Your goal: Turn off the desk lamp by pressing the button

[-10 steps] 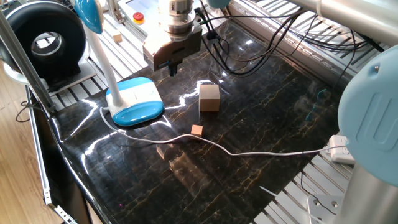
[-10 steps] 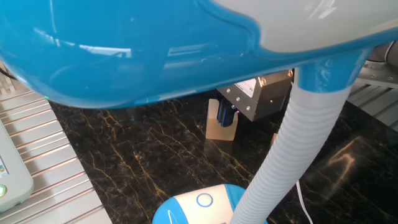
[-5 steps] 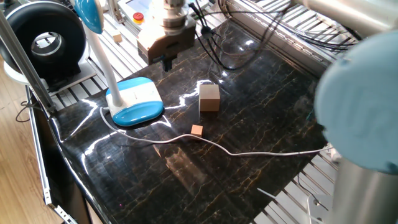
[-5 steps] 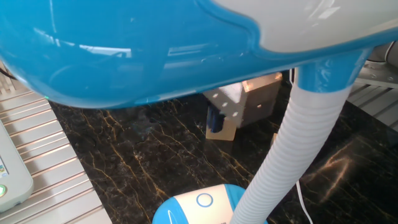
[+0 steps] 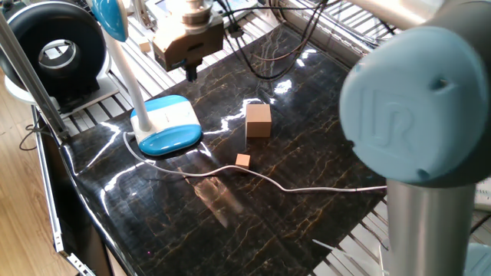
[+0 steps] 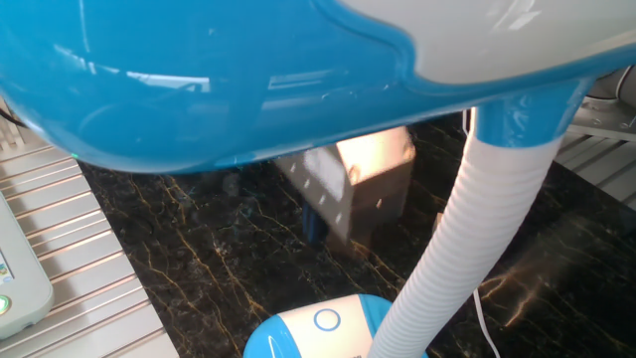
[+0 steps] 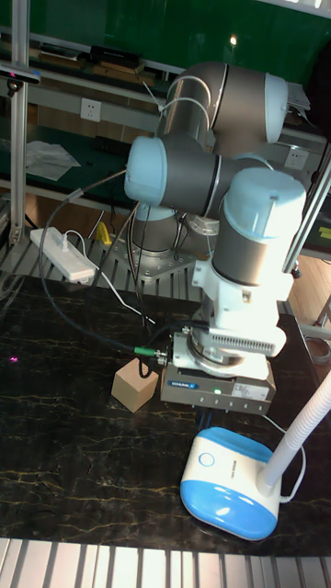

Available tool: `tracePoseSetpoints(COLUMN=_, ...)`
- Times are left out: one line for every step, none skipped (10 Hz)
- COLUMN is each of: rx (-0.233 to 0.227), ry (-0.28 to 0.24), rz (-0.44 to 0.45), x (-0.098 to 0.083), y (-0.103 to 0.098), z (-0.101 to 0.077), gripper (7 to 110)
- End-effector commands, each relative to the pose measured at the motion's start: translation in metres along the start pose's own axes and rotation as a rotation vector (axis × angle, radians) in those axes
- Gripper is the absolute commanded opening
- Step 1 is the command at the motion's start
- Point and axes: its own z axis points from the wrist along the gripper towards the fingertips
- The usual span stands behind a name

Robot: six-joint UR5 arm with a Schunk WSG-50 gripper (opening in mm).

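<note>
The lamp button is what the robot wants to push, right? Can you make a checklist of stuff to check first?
1. Button in sight on the lamp's white top: ok.
2. Nothing lying on the button: ok.
3. Hand right above the button: not ok, it hangs over the table behind the base.
4. Hand touching the lamp: not ok, apart.
5. Wooden blocks out of the way: ok.
6. Fingers open or shut: nearly shut.

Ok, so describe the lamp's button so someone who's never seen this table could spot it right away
Find the desk lamp at the edge of the dark marble table; its oval base is white on top with a blue rim. The button sits on that white top: a small pale circle with a thin ring outline, not the red button on the control box.
</note>
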Motion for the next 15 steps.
tracePoseSetpoints(rx=-0.025, ry=-0.013, rz=0.010, x=-0.017, y=0.012, z=0.022, gripper=7)
tracePoseSetpoints(rx=-0.041, ry=-0.023, rz=0.016, x=-0.021, y=0.018, z=0.027, gripper=7)
tracePoseSetpoints(rx=-0.049, ry=-0.027, rz=0.023, x=-0.024, y=0.023, z=0.033, gripper=7)
tracePoseSetpoints(rx=-0.042, ry=-0.033, rz=0.033, x=-0.025, y=0.026, z=0.044, gripper=7)
tracePoseSetpoints(rx=-0.039, ry=-0.036, rz=0.035, x=-0.025, y=0.026, z=0.054, gripper=7)
tracePoseSetpoints(rx=-0.033, ry=-0.014, rz=0.024, x=-0.017, y=0.025, z=0.058, gripper=7)
tracePoseSetpoints(rx=-0.029, ry=0.023, rz=0.024, x=-0.001, y=0.027, z=0.056, gripper=7)
tracePoseSetpoints(rx=-0.002, ry=0.032, rz=0.039, x=0.010, y=0.027, z=0.056, gripper=7)
tracePoseSetpoints(rx=0.004, ry=0.028, rz=0.051, x=0.014, y=0.029, z=0.059, gripper=7)
tracePoseSetpoints(rx=0.004, ry=0.025, rz=0.053, x=0.015, y=0.029, z=0.062, gripper=7)
tracePoseSetpoints(rx=-0.004, ry=0.023, rz=0.045, x=0.016, y=0.026, z=0.065, gripper=7)
tracePoseSetpoints(rx=-0.012, ry=0.019, rz=0.036, x=0.016, y=0.021, z=0.068, gripper=7)
tracePoseSetpoints(rx=-0.011, ry=0.014, rz=0.033, x=0.015, y=0.017, z=0.068, gripper=7)
tracePoseSetpoints(rx=-0.011, ry=0.009, rz=0.034, x=0.013, y=0.016, z=0.067, gripper=7)
tracePoseSetpoints(rx=-0.019, ry=0.010, rz=0.031, x=0.011, y=0.017, z=0.067, gripper=7)
